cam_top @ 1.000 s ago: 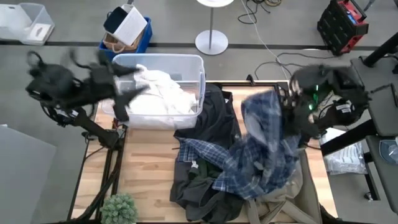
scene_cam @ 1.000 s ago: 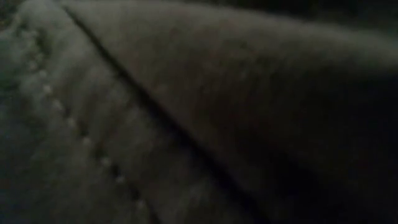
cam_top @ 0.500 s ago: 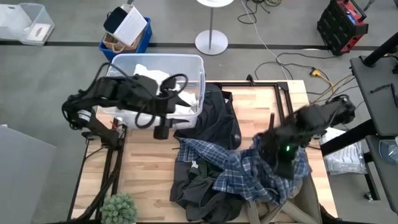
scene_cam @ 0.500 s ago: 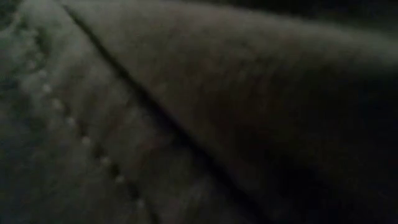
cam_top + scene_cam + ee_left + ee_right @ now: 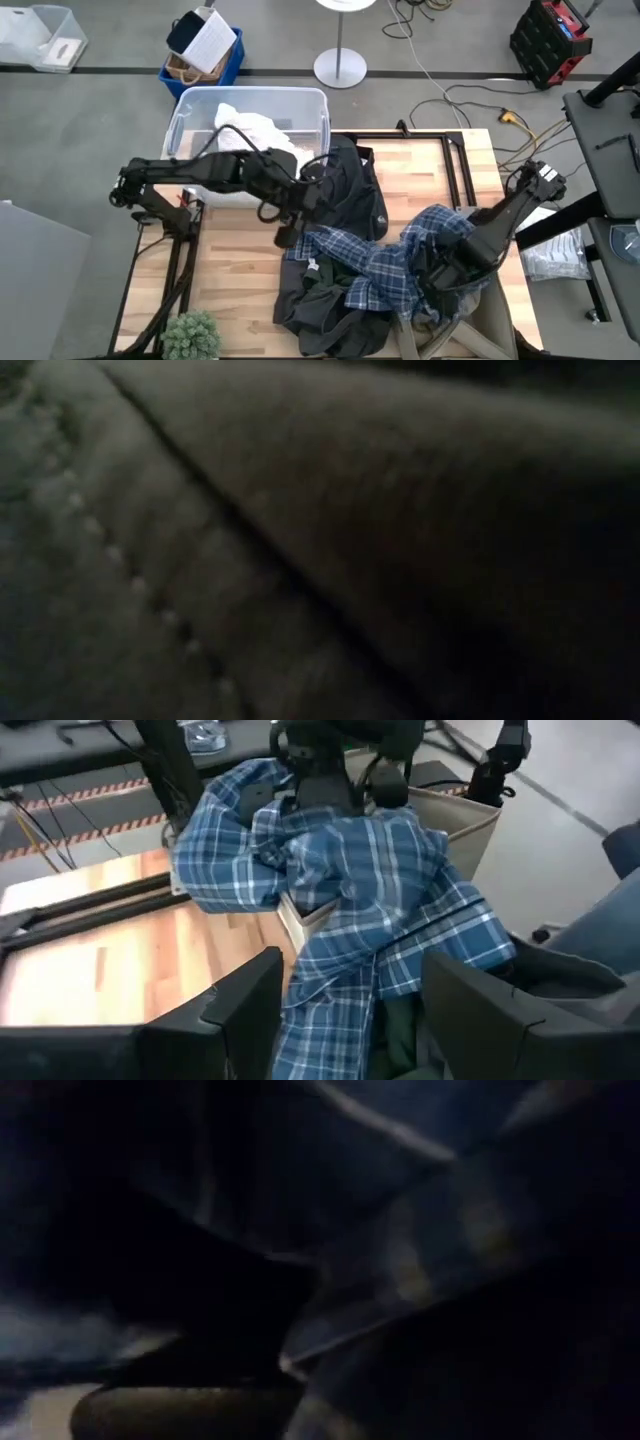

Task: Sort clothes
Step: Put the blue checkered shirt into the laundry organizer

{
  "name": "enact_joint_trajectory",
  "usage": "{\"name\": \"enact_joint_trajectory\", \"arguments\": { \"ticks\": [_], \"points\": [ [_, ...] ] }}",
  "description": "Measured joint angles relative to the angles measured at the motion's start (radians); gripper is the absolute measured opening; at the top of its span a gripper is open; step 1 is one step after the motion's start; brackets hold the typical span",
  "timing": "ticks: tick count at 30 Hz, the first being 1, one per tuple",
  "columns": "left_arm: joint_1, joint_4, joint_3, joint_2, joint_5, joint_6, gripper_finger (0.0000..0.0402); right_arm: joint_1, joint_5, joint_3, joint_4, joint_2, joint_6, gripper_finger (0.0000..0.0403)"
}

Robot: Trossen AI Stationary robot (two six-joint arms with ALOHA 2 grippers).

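A blue-and-white plaid shirt (image 5: 400,265) lies across a pile of dark grey (image 5: 350,195) and dark green (image 5: 320,300) garments on the wooden table. Its right part is heaped over my right gripper (image 5: 445,272), at the rim of a beige bin (image 5: 495,320). My left gripper (image 5: 298,228) is open well above the shirt's left end; in the left wrist view (image 5: 350,1020) the plaid cloth (image 5: 340,920) shows between the fingers, untouched. White clothes (image 5: 255,135) lie in a clear bin (image 5: 320,130). Dark cloth (image 5: 300,540) fills the low view.
The clear bin stands on the table's far left corner. A small green plant (image 5: 190,335) sits at the near left corner. Bare wood (image 5: 235,270) lies left of the pile. A blue box (image 5: 225,60) and a lamp base (image 5: 340,68) stand on the floor beyond.
My left gripper has swung from beside the clear bin toward the table's right and near side, ending well above the pile. My right gripper has gone down and toward the near edge with the plaid shirt, which was lifted high and now lies heaped at the beige bin.
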Motion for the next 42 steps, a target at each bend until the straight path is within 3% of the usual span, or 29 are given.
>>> {"name": "enact_joint_trajectory", "arguments": {
  "ticks": [3, 8, 13, 16, 19, 22, 27, 33, 38, 42],
  "points": [
    [0.002, 0.08, -0.071, 0.008, -0.001, -0.064, 0.0239, -0.004, 0.019, -0.057, 0.054, -0.006, -0.011, 0.001],
    [-0.047, 0.241, -0.133, 0.068, -0.013, -0.235, 0.0284, 0.011, 0.013, -0.034, 0.086, -0.062, -0.025, 0.0034],
    [-0.154, 0.306, -0.114, 0.17, -0.138, -0.206, 0.03, 0.019, -0.032, 0.036, 0.083, -0.152, 0.019, 0.0098],
    [-0.178, 0.297, -0.084, 0.239, -0.168, -0.319, 0.0301, 0.02, -0.035, 0.086, 0.082, -0.193, 0.028, 0.0151],
    [-0.195, 0.299, -0.012, 0.326, -0.175, -0.451, 0.0301, 0.02, 0.004, 0.125, 0.082, -0.231, 0.026, 0.0202],
    [-0.224, 0.291, 0.109, 0.432, -0.174, -0.473, 0.03, 0.02, 0.07, 0.151, 0.082, -0.257, 0.008, 0.0245],
    [-0.245, 0.078, 0.385, 0.624, -0.183, -0.459, 0.0304, 0.019, 0.136, 0.168, 0.081, -0.278, 0.018, 0.0297],
    [-0.223, -0.106, 0.652, 0.867, -0.206, -0.434, 0.0306, 0.019, 0.164, 0.168, 0.082, -0.272, 0.018, 0.0319],
    [-0.207, 0.008, 0.552, 0.851, -0.16, -0.494, 0.0292, 0.02, 0.165, 0.168, 0.084, -0.258, 0.044, 0.0312],
    [-0.209, 0.011, 0.565, 0.842, -0.232, -0.473, 0.0244, 0.022, 0.174, 0.168, 0.089, -0.26, 0.052, 0.0301]
  ]
}}
